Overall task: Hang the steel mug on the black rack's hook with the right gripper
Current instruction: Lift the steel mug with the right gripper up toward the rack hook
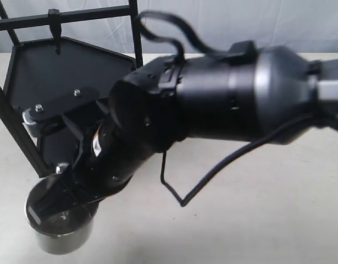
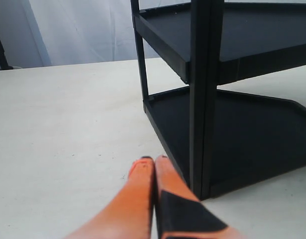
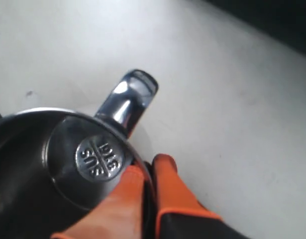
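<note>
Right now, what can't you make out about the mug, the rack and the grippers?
- Right gripper: hidden in the exterior view by its own arm.
- Steel mug: handle hidden there behind the arm; body cut off in the right wrist view.
- Black rack: top cut off in both views; hook small, blurred.

The black rack stands on the desk, at the far left in the exterior view. The steel mug sits nearer the camera than the rack, just in front of its lower shelf. The right hand pinches the mug's rim beside the handle, one finger inside the mug. The left hand is held above the desk just beside the rack's leg.
</note>
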